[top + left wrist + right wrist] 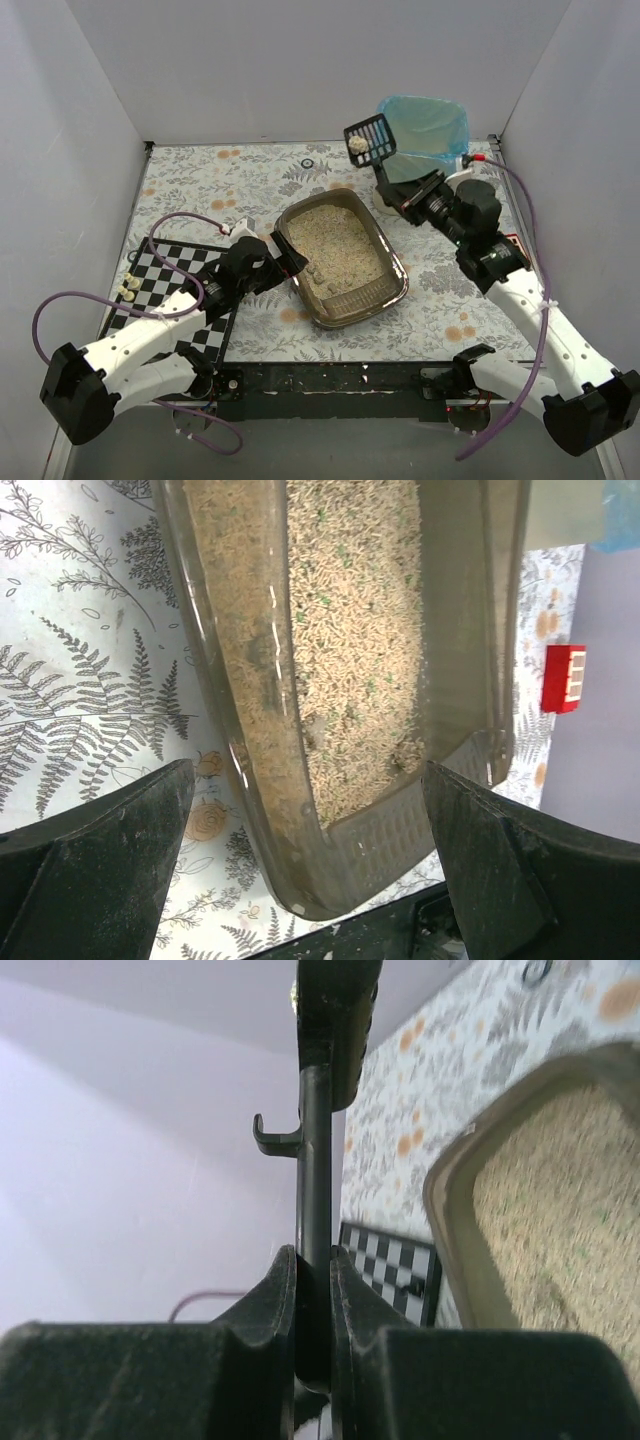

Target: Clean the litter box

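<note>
Shallow dark brown translucent plastic litter box (352,306), frame centre. Left arm reaches low toward its left rim, left gripper (283,256) spread wide. Right arm, upper right, elbow bent; right gripper (388,188) clamps the black slotted plastic scoop (370,140).

I see the litter box (350,302) lying flat mid-table (200,180), angled slightly: a shallow, dark brown translucent tray with rounded corners, beige litter (335,245) spread inside, small clumps (313,271) near its front-left
</note>
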Tool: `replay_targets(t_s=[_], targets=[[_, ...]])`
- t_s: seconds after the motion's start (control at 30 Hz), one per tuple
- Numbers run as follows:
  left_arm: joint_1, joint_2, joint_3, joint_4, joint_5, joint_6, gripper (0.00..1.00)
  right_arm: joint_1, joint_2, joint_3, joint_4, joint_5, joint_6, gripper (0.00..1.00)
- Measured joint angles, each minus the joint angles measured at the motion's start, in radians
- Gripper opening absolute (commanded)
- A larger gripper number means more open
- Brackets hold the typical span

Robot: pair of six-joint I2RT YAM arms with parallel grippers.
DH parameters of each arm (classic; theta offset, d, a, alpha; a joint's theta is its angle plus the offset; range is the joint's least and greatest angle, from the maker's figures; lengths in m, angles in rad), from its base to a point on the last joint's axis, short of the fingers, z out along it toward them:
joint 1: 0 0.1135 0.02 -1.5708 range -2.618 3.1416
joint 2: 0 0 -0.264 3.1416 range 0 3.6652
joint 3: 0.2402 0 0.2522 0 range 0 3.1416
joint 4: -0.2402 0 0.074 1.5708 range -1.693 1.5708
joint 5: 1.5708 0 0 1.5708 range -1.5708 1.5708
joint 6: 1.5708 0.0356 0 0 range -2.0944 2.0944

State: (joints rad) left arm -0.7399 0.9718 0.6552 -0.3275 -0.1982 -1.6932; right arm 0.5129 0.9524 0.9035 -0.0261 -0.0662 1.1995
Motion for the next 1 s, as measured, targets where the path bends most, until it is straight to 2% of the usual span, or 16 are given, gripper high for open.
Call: replay_targets(t_s=[0.23,0.53,0.73,1.0], targets=[[0.000,0.067,0.000,0.000,0.003,0.013,0.98,-0.208,0.163,0.359,-0.197,0.023,-0.121,0.01],[0.000,0.156,0.045,0.000,0.003,0.040,0.98,-0.244,0.430,0.761,-0.446,0.298,-0.449,0.01],[0.000,0.195,0.064,-0.002,-0.010,0.050,0.98,-0.244,0.578,0.800,-0.555,0.330,-0.729,0.01],[0.000,0.287,0.138,-0.001,-0.039,0.067,0.98,-0.237,0.596,0.800,-0.602,0.360,-1.061,0.01]])
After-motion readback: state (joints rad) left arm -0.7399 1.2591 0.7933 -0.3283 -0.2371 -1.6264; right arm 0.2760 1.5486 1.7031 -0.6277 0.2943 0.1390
